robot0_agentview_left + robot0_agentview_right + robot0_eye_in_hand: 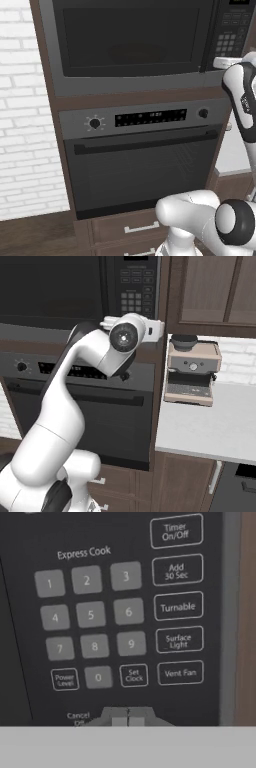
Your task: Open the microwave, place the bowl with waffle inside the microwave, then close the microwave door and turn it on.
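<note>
Robot gripper [128, 719] pinched shut against the microwave [135, 45] keypad [100, 622].
The microwave door [130, 37] is closed to the hand's left; its dark glass hides anything inside.

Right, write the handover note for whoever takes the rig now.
Gripper: jaws shut, holding nothing, tips close against the bottom of the microwave's keypad, by the Cancel/Off label.
Microwave: door closed. The glass is too dark to tell whether bowl and waffle are inside.
Done: door is shut.
Left: press the start button to turn it on; that button is below the hand view's edge, so confirm the press landed.
Nearby: oven below, coffee machine on the counter to the right.
</note>
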